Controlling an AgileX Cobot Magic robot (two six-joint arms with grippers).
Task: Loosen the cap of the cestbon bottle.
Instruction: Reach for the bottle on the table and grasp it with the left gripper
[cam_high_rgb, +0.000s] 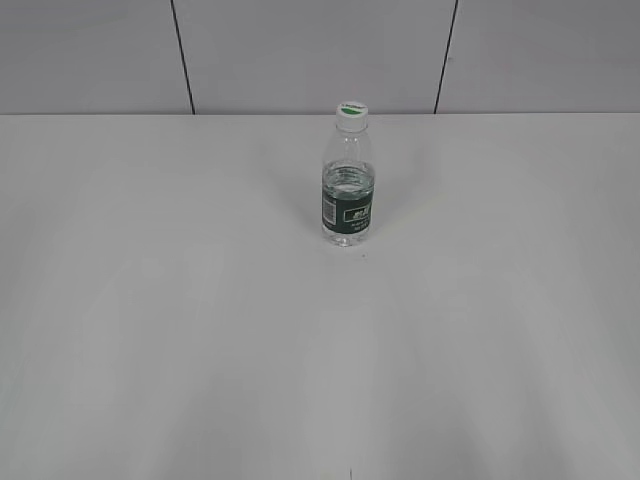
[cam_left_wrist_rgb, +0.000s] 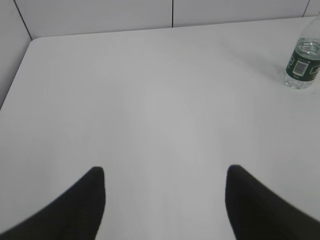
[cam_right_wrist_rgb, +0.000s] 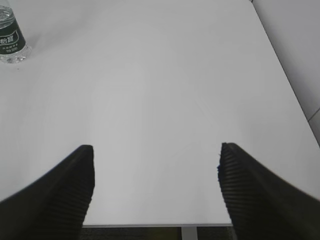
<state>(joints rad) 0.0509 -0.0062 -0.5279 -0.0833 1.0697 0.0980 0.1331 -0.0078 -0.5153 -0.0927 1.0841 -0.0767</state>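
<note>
Both my grippers, left gripper (cam_left_wrist_rgb: 165, 200) and right gripper (cam_right_wrist_rgb: 156, 185), gape empty. Risk: light bottle (cam_high_rgb: 348, 190) tips or spins if I twist the cap (cam_high_rgb: 351, 112) unbraced.

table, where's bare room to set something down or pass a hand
Nearly all of the white table is bare: left, right and in front of the cestbon bottle. Only that bottle, upright near the back edge, takes up room. Both end effectors hang open above bare tabletop.

Clear bottle (cam_high_rgb: 348, 195) with dark green label (white print), white cap (cam_high_rgb: 352, 113).
</note>
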